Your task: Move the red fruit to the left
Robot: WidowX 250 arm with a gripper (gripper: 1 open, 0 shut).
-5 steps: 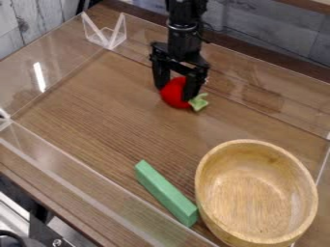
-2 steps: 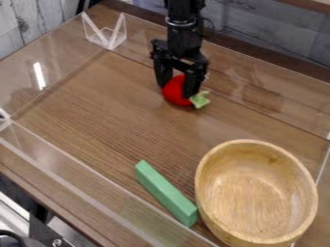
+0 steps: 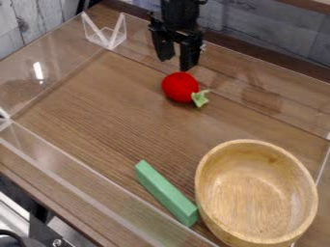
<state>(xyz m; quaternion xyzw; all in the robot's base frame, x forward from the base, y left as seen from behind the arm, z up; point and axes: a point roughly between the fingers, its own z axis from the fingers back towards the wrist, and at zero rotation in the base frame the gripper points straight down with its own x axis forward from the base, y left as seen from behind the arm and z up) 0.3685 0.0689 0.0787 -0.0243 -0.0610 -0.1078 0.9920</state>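
Red fruit [image 3: 179,88] is located on the wooden table [image 3: 84,125], at the 12 o'clock side of the view's center; 12 o'clock denotes the top edge of the view. Nearest the camera, the wooden bowl [image 3: 254,144] occupies the 5 o'clock region, with its round opening facing up. Just beside the bowl, on its 9 o'clock side, the green block [image 3: 167,194] lies flat, long axis running from 11 o'clock to 5 o'clock. Farther back, the fruit rests with its pale green leafy stub [image 3: 200,98] directed toward 4 o'clock. The red body is nearly round; measured through the stub, the long axis runs from 10 o'clock to 4 o'clock. Beyond the fruit, the black gripper [image 3: 173,54] is positioned at the fruit's 12 o'clock side. Its jaws are open, with the two fingers spread and nothing held between them. Relative to the jaws, the fruit lies outside the gap, near the fingertips and toward 6 o'clock, with a narrow separation visible. At the far side of the table, a white wire-like frame [image 3: 106,32] stands at 11 o'clock in the view, to the 9 o'clock side of the gripper.
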